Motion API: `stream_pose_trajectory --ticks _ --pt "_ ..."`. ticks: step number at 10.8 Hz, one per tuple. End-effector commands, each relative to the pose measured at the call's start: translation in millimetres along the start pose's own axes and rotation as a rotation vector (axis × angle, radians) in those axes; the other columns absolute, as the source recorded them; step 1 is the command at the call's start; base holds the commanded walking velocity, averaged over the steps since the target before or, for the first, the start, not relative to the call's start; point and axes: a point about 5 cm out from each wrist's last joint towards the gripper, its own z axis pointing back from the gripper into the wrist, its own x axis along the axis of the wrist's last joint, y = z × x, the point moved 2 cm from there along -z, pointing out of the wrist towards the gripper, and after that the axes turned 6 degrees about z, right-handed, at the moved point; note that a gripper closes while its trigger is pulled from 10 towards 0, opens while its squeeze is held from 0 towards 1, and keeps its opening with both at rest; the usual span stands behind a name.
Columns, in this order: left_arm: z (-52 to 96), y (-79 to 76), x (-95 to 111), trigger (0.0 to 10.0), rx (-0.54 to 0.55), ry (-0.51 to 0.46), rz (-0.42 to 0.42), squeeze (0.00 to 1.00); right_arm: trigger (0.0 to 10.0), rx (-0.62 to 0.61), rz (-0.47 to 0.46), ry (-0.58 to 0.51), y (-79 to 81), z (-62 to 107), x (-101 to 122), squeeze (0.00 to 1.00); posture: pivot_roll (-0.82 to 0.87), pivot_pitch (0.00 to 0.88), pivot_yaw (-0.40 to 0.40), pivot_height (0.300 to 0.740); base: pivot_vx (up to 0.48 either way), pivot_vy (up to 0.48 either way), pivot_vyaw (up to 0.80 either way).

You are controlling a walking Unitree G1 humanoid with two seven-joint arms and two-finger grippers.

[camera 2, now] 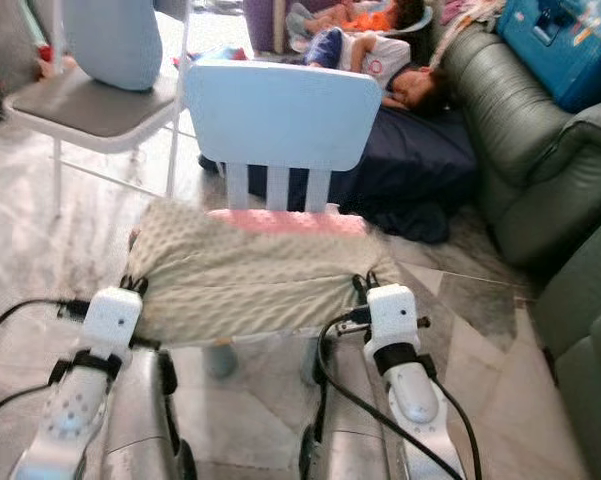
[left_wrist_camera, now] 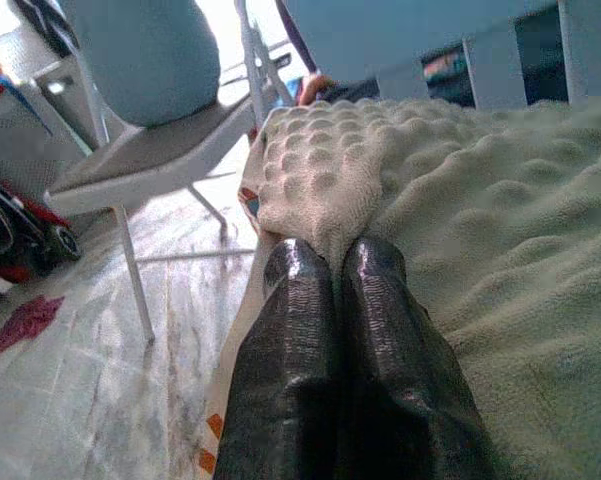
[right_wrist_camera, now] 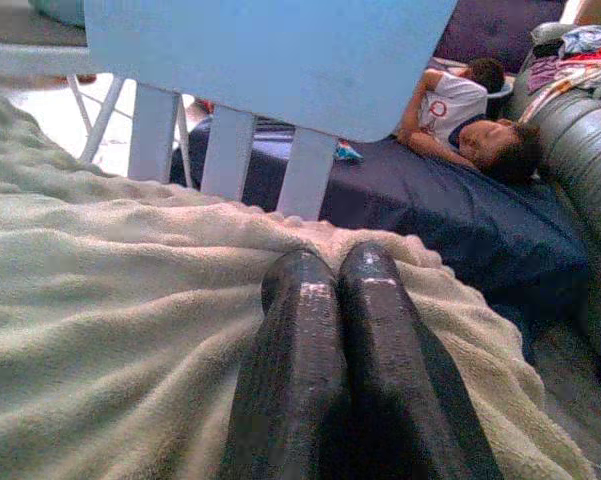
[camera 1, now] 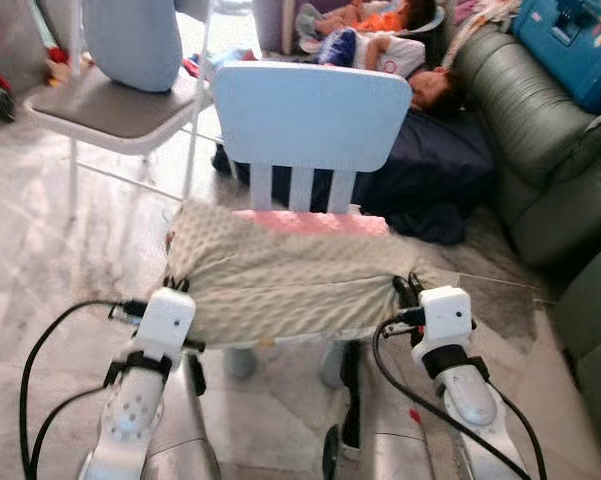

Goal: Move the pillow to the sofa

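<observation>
Both your grippers pinch the pillow: left gripper (left_wrist_camera: 335, 262) closed on its left front corner, right gripper (right_wrist_camera: 332, 268) closed on its right front corner. It lies on the chair (camera 1: 310, 115) seat, sofa (camera 1: 540, 130) to your right.

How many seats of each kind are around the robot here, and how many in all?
Small light-blue chair, holding the pillow: 1
Grey folding chair: 1
Dark green sofa: 1
Total: 3 seats

The left end effector and right end effector each pinch a pillow edge.
</observation>
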Motion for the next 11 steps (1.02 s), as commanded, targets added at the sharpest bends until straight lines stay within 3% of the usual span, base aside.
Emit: stream_pose_trajectory --ticks 1,4,9,10,11 --pt "-2.7 3.4 5.6 10.0 0.001 -0.022 -0.004 0.00 10.0 -0.058 -0.009 -0.039 -13.0 -5.8 10.5 0.00 0.05 0.000 -0.037 0.557 0.000 0.000 0.00" --pt "-9.9 1.9 1.9 10.0 0.095 0.009 0.076 0.00 10.0 -0.033 -0.036 -0.074 -8.5 -21.9 22.9 0.00 0.06 0.000 -0.057 0.615 0.000 0.000 0.00" --pt "-19.2 -7.7 3.8 10.0 0.043 -0.005 0.081 0.00 10.0 -0.026 -0.058 -0.075 -9.6 -31.6 26.2 0.00 0.07 0.000 -0.069 0.717 0.000 0.000 0.00" --pt "-23.6 -13.3 5.9 10.0 -0.022 0.001 0.110 0.00 10.0 -0.021 -0.058 -0.082 -8.2 -32.6 28.8 0.00 0.07 0.000 -0.078 0.731 0.000 0.000 0.00" --pt "-28.0 -15.4 16.1 10.0 -0.055 -0.056 0.081 0.00 10.0 -0.014 -0.048 -0.098 -8.7 -35.2 33.5 0.00 0.08 0.000 -0.086 0.740 0.000 0.000 0.00"
